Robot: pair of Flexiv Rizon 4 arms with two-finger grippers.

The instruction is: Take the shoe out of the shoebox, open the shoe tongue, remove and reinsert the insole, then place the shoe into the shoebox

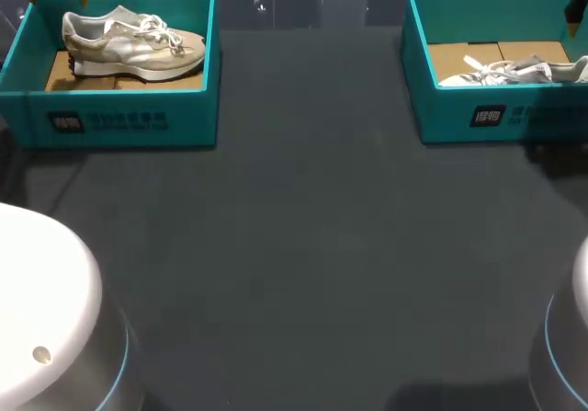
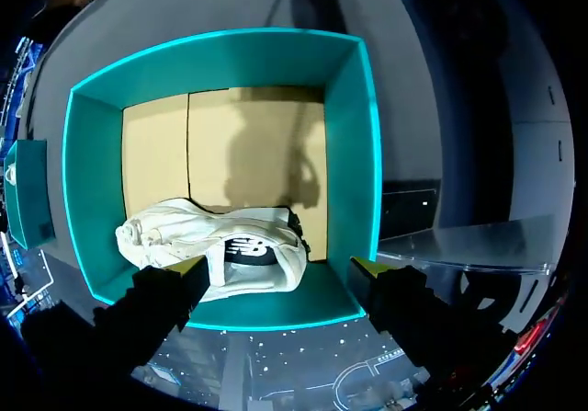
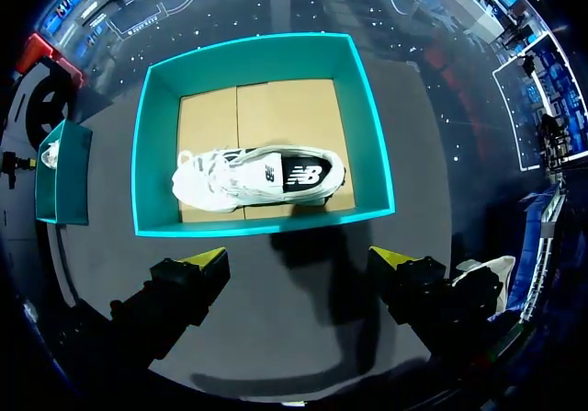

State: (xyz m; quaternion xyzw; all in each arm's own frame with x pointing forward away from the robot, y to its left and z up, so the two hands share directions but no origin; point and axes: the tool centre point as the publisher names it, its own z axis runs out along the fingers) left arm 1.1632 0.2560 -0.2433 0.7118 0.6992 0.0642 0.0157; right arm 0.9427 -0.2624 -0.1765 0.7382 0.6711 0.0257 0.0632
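You are holding the left gripper (image 2: 278,268) released, jaws spread wide and grasping nothing, above the left shoebox (image 1: 119,117) at the upper left of the head view. The right gripper (image 3: 299,257) is likewise hanging open and empty, over the bare table (image 1: 303,245) just short of the right shoebox (image 1: 514,117) at the upper right.

The likeliest trouble, as I am judging it, is the box wall. The cream shoe (image 2: 216,250) is standing on its sole against the wall nearest your left fingers, so a straight descent is risking one yellow tip landing on the teal rim and shoving or tipping the box rather than closing on the shoe. On the right, you are risking the same catch on the near wall if you come down without first moving over the box. Loose laces could also be snagging a finger, and a soft upper may be folding under a pinch and slipping out.

The cream shoe is looking pale beige with a chunky light sole and a pale lining showing at the collar. The white shoe (image 3: 262,177) is lying across its box's cardboard floor, laces splayed at one end, dark insole inside its opening.
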